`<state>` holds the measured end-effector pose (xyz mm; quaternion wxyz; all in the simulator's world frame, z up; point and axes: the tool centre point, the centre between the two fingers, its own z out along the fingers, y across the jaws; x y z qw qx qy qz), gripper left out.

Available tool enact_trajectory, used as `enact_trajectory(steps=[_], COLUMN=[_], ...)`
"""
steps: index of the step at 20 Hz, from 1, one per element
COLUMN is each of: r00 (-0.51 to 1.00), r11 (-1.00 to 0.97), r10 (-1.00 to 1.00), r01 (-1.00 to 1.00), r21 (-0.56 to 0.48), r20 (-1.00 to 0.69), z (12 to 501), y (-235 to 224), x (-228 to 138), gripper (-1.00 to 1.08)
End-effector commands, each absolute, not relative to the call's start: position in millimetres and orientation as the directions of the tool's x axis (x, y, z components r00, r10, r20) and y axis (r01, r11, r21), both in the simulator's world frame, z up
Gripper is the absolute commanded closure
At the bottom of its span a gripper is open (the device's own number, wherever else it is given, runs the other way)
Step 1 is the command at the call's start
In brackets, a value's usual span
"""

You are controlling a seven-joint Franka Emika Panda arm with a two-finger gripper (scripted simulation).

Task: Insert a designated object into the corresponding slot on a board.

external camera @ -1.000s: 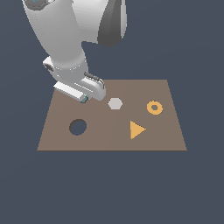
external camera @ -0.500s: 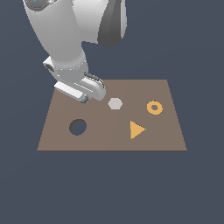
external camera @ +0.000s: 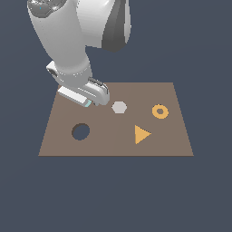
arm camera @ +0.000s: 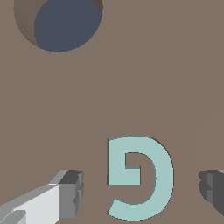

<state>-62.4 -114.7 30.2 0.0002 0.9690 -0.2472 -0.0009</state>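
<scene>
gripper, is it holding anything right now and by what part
Nothing is held. In the wrist view the gripper is open, its fingers standing apart on either side of the teal G block, which lies flat on the board.

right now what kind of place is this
Likely a simulated shape-sorting bench: a flat brown rectangular board on a featureless dark blue-grey ground, inset shapes such as an orange triangle, and a pale teal G-shaped block between the gripper fingers.
</scene>
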Motion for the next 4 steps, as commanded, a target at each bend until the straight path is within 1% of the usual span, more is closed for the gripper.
enact_trajectory(steps=[1,4], r00=[0.878,0.878], r11=[-0.878,-0.878], r10=[-0.479,-0.479], r01=[-0.479,-0.479], r21=[0.001,0.001], r20=[-0.001,-0.001], z=[30.2,30.2], y=[-114.7,-114.7], x=[-62.3,-62.3], gripper=[-0.92,-0.92])
